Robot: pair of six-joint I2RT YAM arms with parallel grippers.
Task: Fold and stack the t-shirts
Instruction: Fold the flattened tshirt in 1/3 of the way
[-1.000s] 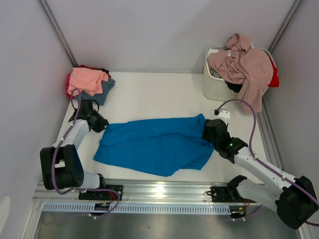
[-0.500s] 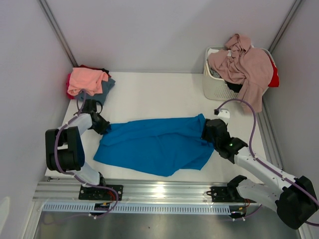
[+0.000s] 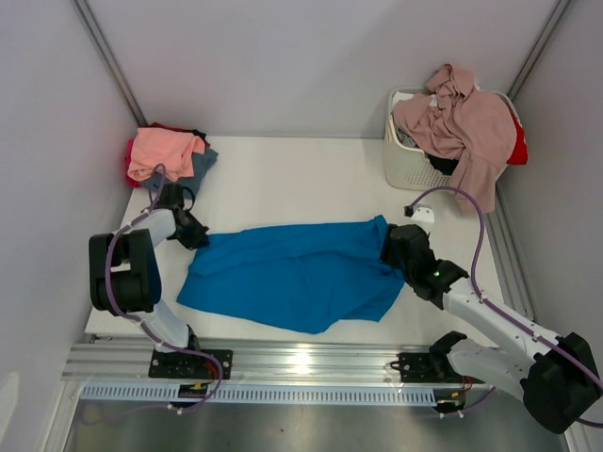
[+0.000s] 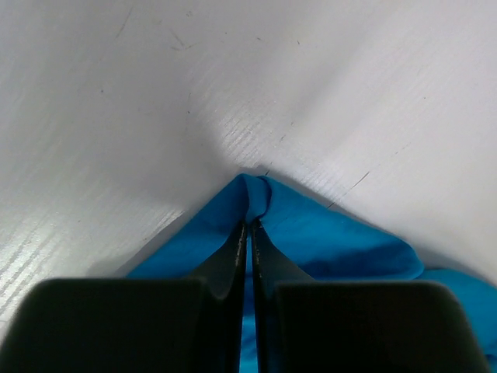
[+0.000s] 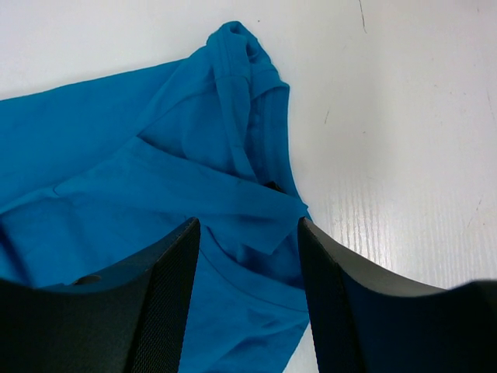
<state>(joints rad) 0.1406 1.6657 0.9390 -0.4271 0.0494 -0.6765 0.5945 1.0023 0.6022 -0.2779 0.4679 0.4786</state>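
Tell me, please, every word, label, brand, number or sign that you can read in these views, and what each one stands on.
None: no word, label, brand, number or sign can be read in any view.
The bright blue t-shirt, the salmon pink shirt and the mauve-pink shirt are plain, with no print or tag showing.
The white basket shows no label on the side in view.
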